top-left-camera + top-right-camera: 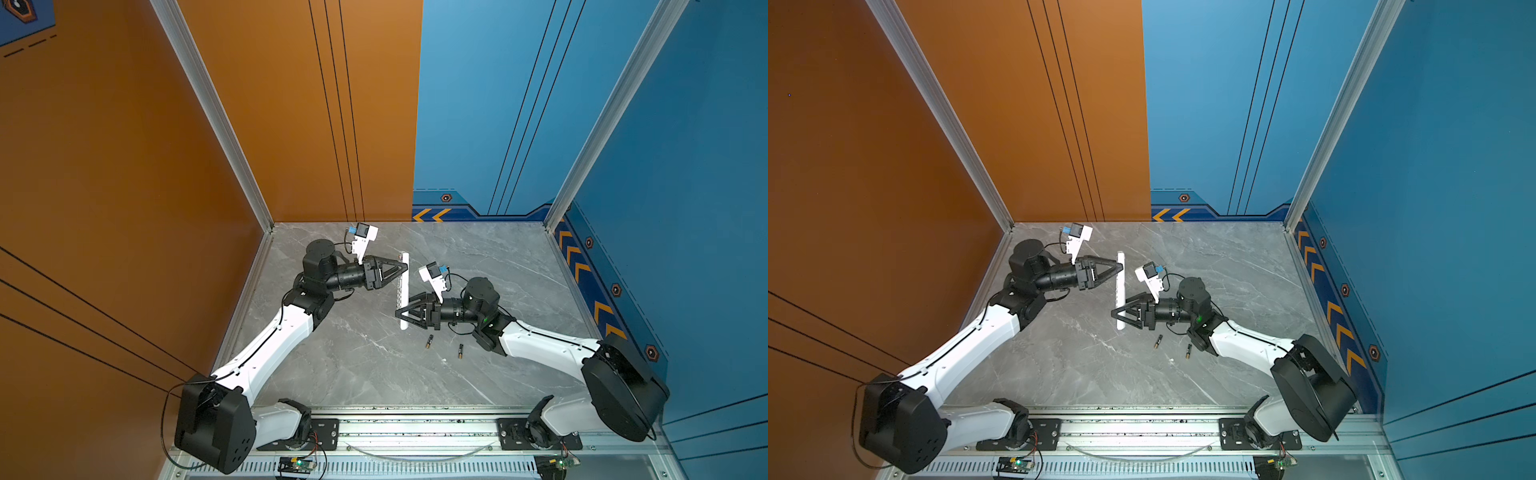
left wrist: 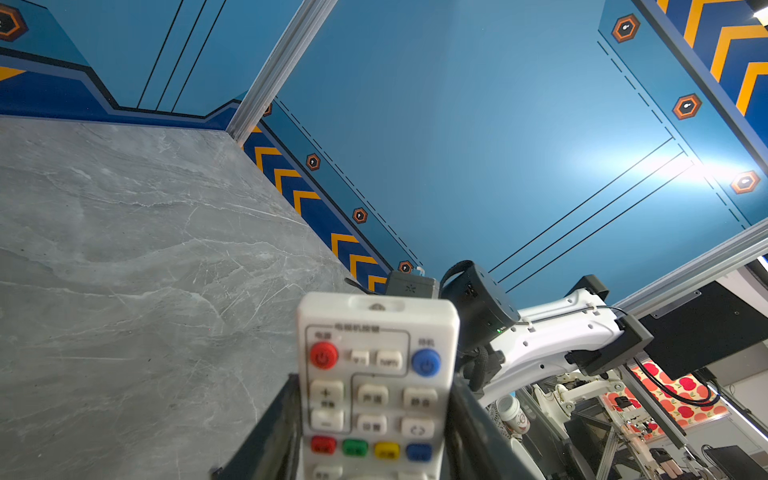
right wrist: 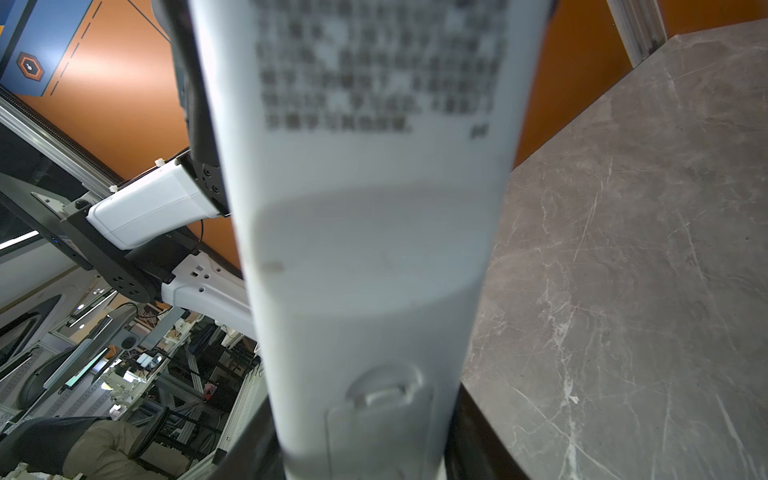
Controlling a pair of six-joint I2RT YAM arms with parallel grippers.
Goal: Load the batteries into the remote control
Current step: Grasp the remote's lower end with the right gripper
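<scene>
The white remote control is held on its edge over the grey table, between both arms. My left gripper is shut on its far end. In the left wrist view the button face sits between the dark fingers. My right gripper clasps the near end. The right wrist view shows the remote's plain back, with the closed battery cover's latch between the fingers. Two batteries lie on the table below the right gripper.
The marble table is walled in by an orange panel on the left and blue panels at the back and right. A metal rail carrying both arm bases runs along the front edge.
</scene>
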